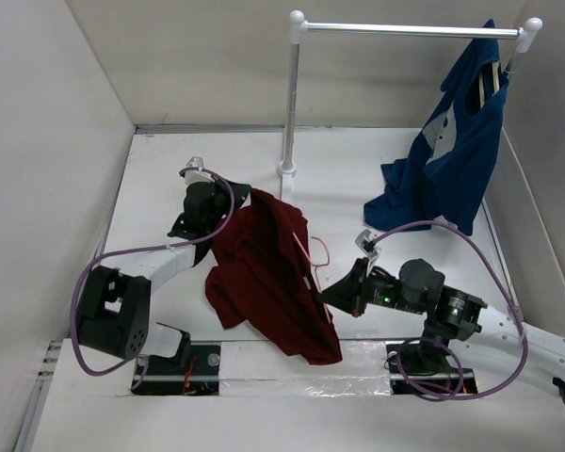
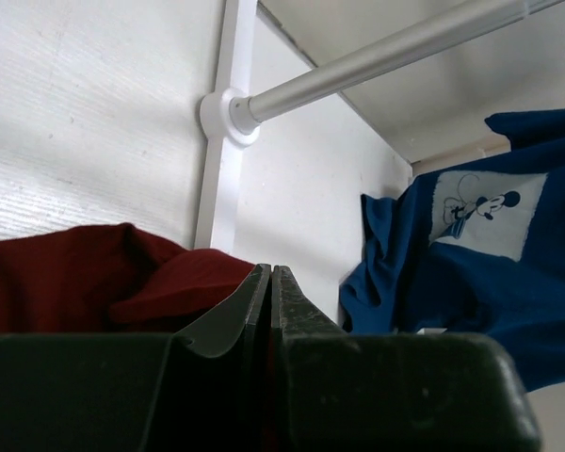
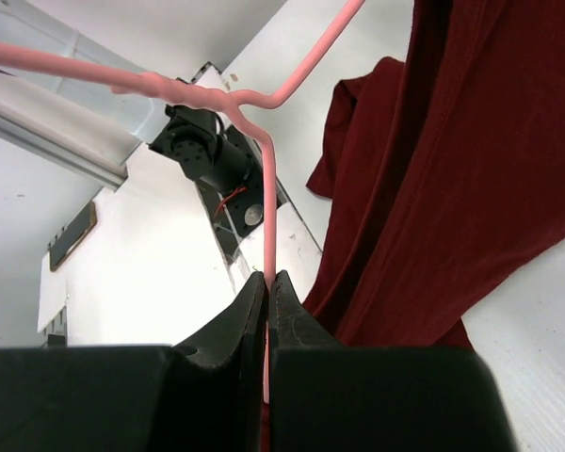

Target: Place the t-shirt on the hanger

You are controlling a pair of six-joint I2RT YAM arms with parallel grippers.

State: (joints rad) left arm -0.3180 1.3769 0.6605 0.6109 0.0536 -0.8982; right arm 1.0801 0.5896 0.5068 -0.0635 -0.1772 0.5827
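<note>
The maroon t-shirt (image 1: 268, 278) hangs lifted off the table between the arms, its lower part draped toward the near edge. My left gripper (image 1: 234, 200) is shut on the t-shirt's upper edge; red cloth (image 2: 94, 282) shows by the jaws and between them. My right gripper (image 1: 328, 294) is shut on the thin pink wire hanger (image 3: 268, 179) at one of its arms. The hanger's wire (image 1: 317, 256) shows beside the shirt's right side, partly hidden by cloth. The t-shirt (image 3: 471, 169) hangs right of the hanger in the right wrist view.
A navy-blue garment (image 1: 447, 160) hangs from the white rail (image 1: 405, 30) at the back right, its hem resting on the table. The rail's post (image 1: 290, 104) stands at back centre. White walls enclose the table (image 1: 160, 188).
</note>
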